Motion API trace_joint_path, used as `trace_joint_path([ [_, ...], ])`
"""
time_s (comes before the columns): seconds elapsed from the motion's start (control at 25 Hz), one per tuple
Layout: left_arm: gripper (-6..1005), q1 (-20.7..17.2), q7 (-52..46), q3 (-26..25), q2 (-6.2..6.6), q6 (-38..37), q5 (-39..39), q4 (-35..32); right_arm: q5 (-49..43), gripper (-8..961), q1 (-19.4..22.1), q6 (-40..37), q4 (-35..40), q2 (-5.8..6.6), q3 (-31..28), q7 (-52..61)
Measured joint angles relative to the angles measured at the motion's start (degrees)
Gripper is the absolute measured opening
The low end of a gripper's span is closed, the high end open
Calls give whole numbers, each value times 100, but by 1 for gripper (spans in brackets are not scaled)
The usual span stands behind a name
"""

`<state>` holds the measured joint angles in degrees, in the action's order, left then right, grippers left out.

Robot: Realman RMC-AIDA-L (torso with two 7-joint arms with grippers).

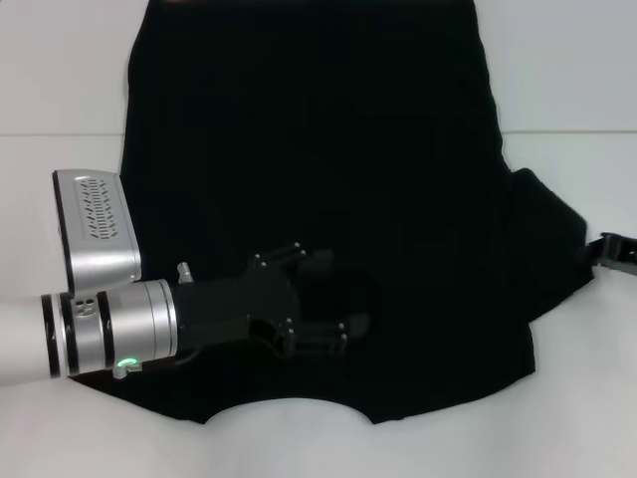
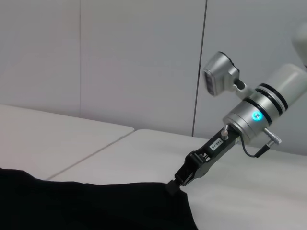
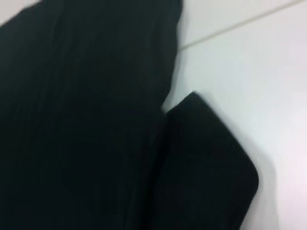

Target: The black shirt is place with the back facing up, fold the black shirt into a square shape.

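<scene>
The black shirt (image 1: 318,159) lies spread flat on the white table, plain side up, with no lettering showing. My left gripper (image 1: 343,299) reaches in from the left over the shirt's near middle, open, with nothing between its fingers. At the right edge my right gripper (image 1: 603,249) meets the tip of the shirt's right sleeve (image 1: 557,239). In the left wrist view the right gripper (image 2: 173,186) narrows to a point on the shirt's corner, shut on the cloth. The right wrist view shows the sleeve (image 3: 211,167) lying beside the shirt's body.
The white table (image 1: 577,80) has a seam line running across it behind the shirt. Bare table shows to the left, right and front (image 1: 299,443) of the shirt. A pale wall (image 2: 144,62) stands behind the table.
</scene>
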<state>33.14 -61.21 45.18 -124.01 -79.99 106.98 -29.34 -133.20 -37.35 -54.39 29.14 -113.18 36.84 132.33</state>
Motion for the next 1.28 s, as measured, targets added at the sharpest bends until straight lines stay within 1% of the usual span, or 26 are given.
trace_joint_path([
  [0.12, 948, -15, -20, 0, 0, -13, -29, 5, 134, 4, 134, -57, 27, 24, -385, -278],
  [0.32, 948, -18, -147, 0, 0, -24, -29, 7, 478, 4, 324, -63, 32, 66, -663, -589],
  [0.6, 947, -18, -150, 0, 0, -25, -29, 7, 506, 3, 378, 16, 37, 78, -701, -637],
  [0.96, 947, -7, -155, 0, 0, -25, -29, 7, 506, 3, 313, 322, 12, 33, -683, -725],
  [1.28, 947, 0, -155, 0, 0, -7, -29, 7, 506, 3, 249, 342, -23, 21, -700, -829],
])
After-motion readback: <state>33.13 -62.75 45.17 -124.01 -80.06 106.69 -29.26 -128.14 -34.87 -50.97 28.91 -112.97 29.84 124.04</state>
